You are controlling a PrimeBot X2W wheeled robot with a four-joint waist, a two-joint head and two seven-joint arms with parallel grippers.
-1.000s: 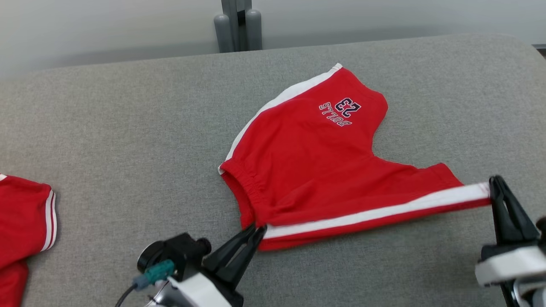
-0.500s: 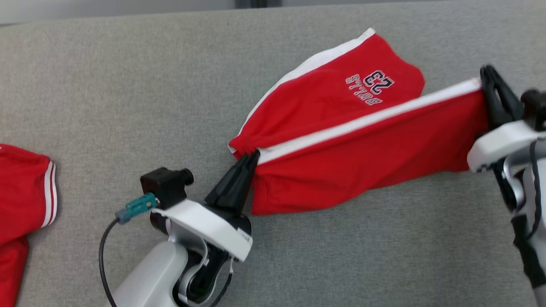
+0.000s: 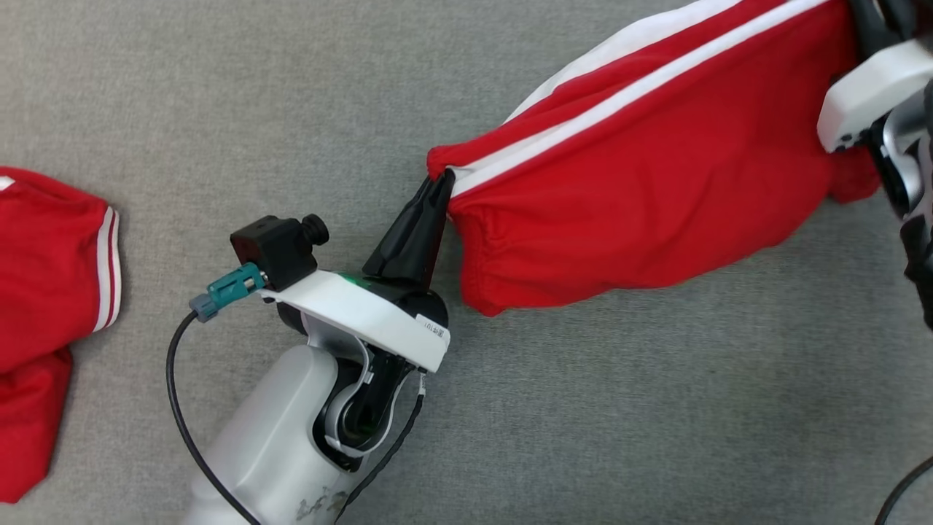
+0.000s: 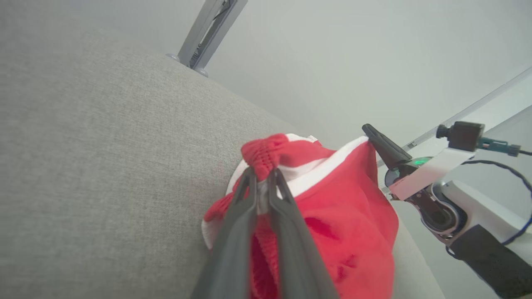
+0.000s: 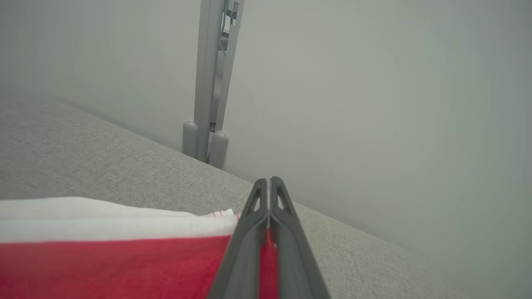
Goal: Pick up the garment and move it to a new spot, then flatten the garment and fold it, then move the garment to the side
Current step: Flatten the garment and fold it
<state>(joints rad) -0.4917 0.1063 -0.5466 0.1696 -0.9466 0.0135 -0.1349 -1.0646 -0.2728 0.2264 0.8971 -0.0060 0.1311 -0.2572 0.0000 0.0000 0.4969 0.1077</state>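
Note:
The garment is a pair of red shorts with white side stripes, stretched in the air between my two grippers above the grey table. My left gripper is shut on the gathered waistband corner; in the left wrist view its fingers pinch the red elastic of the garment. My right gripper stands at the top right edge, shut on the striped hem. The right wrist view has the right gripper shut on the garment at its corner. The right gripper also appears in the left wrist view.
A second red piece of clothing with white trim lies at the left edge of the grey padded table. A grey metal post stands behind the table's far edge, against a pale wall.
Both grippers raised the near striped edge of the garment and carried it away from me over the far leg, covering the printed number. The head camera tilted down meanwhile.

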